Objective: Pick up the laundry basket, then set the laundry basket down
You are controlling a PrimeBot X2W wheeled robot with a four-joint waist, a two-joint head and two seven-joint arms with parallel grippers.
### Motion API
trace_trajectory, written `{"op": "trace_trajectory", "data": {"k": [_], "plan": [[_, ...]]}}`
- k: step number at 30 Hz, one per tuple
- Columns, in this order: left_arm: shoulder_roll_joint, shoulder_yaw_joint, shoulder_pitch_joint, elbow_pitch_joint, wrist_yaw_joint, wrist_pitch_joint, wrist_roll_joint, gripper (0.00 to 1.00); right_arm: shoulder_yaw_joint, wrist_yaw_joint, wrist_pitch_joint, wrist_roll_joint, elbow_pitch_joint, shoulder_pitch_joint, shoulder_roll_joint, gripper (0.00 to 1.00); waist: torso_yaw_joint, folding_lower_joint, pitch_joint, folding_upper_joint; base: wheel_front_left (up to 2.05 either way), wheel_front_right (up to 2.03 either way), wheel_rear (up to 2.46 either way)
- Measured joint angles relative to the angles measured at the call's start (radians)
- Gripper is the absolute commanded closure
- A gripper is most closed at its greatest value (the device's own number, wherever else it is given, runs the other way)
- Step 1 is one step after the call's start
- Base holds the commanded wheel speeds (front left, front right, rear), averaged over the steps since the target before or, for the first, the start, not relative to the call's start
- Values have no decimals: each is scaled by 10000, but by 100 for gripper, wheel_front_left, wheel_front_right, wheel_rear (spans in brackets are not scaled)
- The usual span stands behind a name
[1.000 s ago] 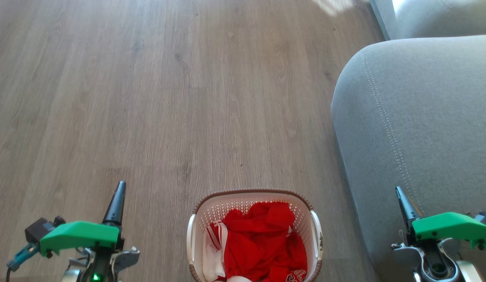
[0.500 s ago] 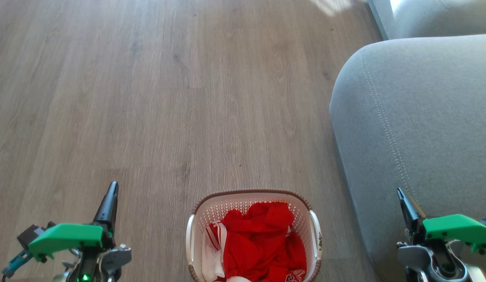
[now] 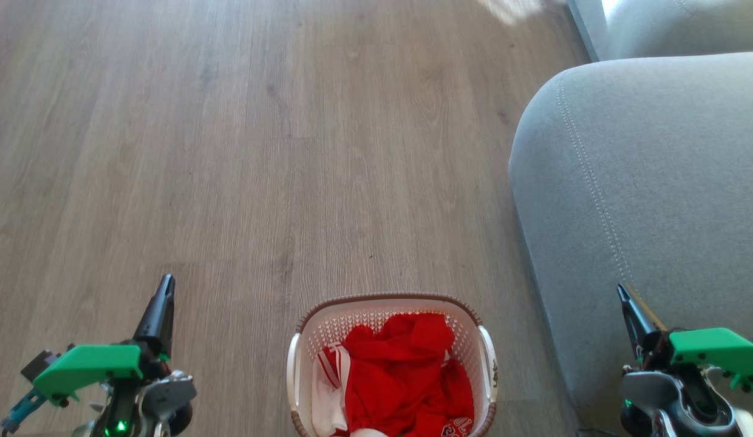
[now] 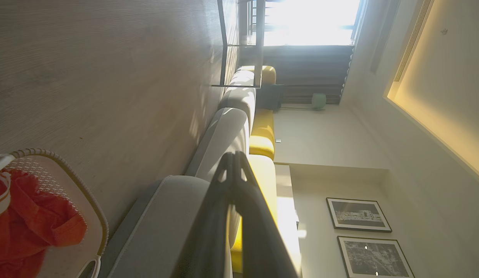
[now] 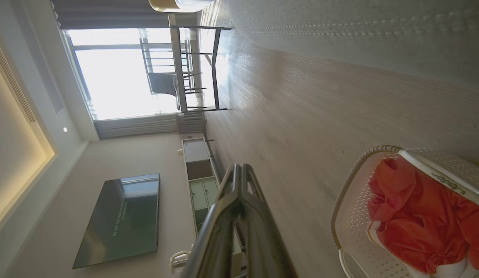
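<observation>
The laundry basket sits on the floor between the left pincer and right pincer, both pressed together, empty, each well apart from it

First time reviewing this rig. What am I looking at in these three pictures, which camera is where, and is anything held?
This is a wheeled robot with two arms. The head view looks down from its head: the left tool and right tool, each two long dark fingers behind a green cover, sit at the bottom corners, both shut, holding nothing. Between them, on the grey-brown wood-look floor, stands the small cream-white perforated plastic laundry basket with a brown woven-look rim and red-and-white clothes inside. A grey fabric sofa is on the right. The other two pictures come from wrist cameras looking along each tool's fingers, so the room appears tipped sideways; each catches the basket at a lower corner.
</observation>
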Motion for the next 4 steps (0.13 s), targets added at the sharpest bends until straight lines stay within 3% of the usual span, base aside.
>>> {"op": "trace_trajectory", "data": {"k": [4], "plan": [[-4, 2, -1, 2, 0, 2, -15, 100, -10, 0, 2, 0, 0, -78, 0, 100, 0, 0, 0, 0, 0, 0, 0]]}}
